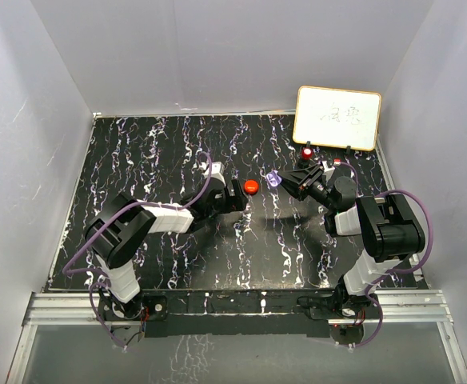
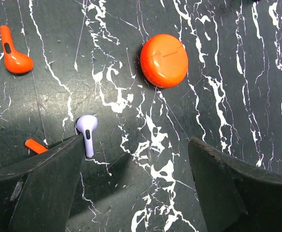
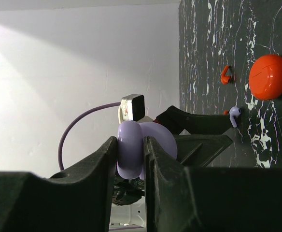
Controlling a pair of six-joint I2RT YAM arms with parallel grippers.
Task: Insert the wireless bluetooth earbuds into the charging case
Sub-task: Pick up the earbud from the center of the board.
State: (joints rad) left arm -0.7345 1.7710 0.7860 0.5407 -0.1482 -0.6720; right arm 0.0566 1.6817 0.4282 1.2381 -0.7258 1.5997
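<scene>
**Purple Case Held Aloft as Left Arm Is Lining Up on a Loose Earbud**

The right gripper point(image 3: 131, 141) is clamping the pale purple charging case point(image 3: 160, 139) between its fingers and holding it off the black marbled table point(image 2: 237, 96), tipped on its side. This is probably so its opening faces the other arm. The case seems to be hinged open, with one half pinched and the other bulging behind, though the right wrist view leaves that unsure.

The left gripper point(image 2: 135, 145) is hovering low with its jaws standing wide apart and holding nothing. A purple earbud point(image 2: 87, 133) is lying flat just beside the tip of its left finger point(image 2: 49, 183), which suggests a pick is being set up but needs a sideways shift to centre the bud.

A red earbud point(image 2: 13, 53) is resting further off, and a red sliver point(image 2: 35, 145), likely its twin, is peeking out from behind the same finger. The closed red charging case point(image 2: 164, 60) is sitting ahead on the table. No earbud appears seated in either case, and a second purple bud is not in view.
</scene>
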